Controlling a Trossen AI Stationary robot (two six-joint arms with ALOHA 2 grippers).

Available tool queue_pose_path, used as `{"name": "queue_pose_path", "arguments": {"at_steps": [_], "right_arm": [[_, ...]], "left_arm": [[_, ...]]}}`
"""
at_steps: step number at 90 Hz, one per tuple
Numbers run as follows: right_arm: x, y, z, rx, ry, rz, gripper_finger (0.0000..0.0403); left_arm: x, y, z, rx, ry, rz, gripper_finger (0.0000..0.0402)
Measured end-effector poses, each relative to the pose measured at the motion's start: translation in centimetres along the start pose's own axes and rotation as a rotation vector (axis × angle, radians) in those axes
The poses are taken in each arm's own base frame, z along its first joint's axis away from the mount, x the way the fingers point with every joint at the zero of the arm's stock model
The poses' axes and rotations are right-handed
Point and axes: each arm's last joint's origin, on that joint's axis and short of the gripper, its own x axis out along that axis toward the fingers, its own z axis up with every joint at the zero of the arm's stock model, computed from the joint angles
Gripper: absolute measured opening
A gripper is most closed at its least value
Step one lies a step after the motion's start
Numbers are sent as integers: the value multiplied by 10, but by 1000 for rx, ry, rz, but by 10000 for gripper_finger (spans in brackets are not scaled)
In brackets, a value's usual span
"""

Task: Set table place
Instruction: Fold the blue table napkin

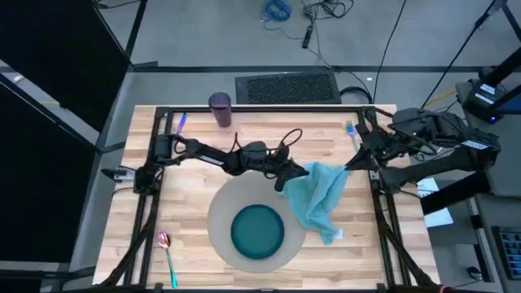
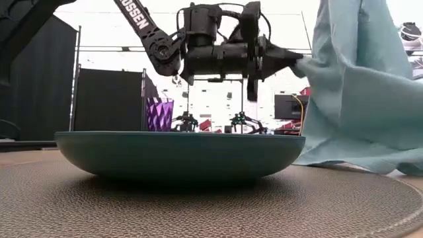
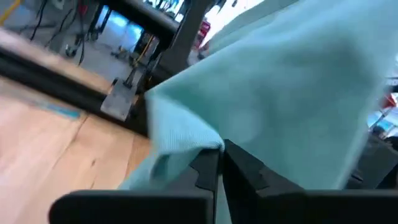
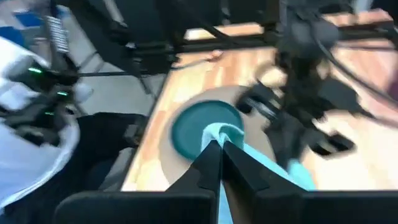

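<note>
Napkin (image 1: 320,199) hung in the air between our two grippers, both pinched tight on it: left gripper (image 1: 286,177) on one corner, right gripper (image 1: 348,165) on the other. Its loose end trailed onto the mat (image 1: 220,213), beside the plate (image 1: 257,230).

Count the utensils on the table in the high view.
3. A spoon lies at the near left corner, a blue one at the far left by the purple cup, another blue one at the far right. The napkin may hide more.
</note>
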Motion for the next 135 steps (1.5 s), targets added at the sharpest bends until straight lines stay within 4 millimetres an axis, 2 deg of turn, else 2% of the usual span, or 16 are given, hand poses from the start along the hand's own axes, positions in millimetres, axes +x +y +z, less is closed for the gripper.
{"name": "queue_pose_path", "arguments": {"at_steps": [18, 37, 57, 74, 81, 98, 109, 121, 128, 135], "right_arm": [[0, -6, -3, 71, 10, -184, 0], [0, -11, -3, 95, -6, -358, 0], [6, -33, 3, 119, -7, -647, 0], [14, -66, 23, 104, -85, -818, 0], [19, -83, 32, 79, -120, -811, 0], [26, -128, 54, 55, -164, -791, 0], [24, -148, 71, 43, -150, -837, 0], [17, -150, 94, 10, -157, -830, 0], [12, -146, 106, 12, -171, -773, 0], [15, -140, 110, 35, -151, -696, 0]], "left_arm": [[-11, -14, 32, 82, -6, 17, 0], [-41, -37, 81, 227, 27, 153, 0], [-90, -64, 134, 352, 1, 325, 0], [-137, -71, 171, 351, -37, 423, 0], [-155, -71, 184, 354, -67, 466, 0], [-195, -62, 209, 361, -136, 577, 0], [-217, -52, 220, 353, -148, 627, 0], [-233, -43, 225, 316, -140, 631, 0], [-236, -40, 225, 305, -123, 623, 0], [-236, -40, 222, 289, -94, 612, 0]]}}
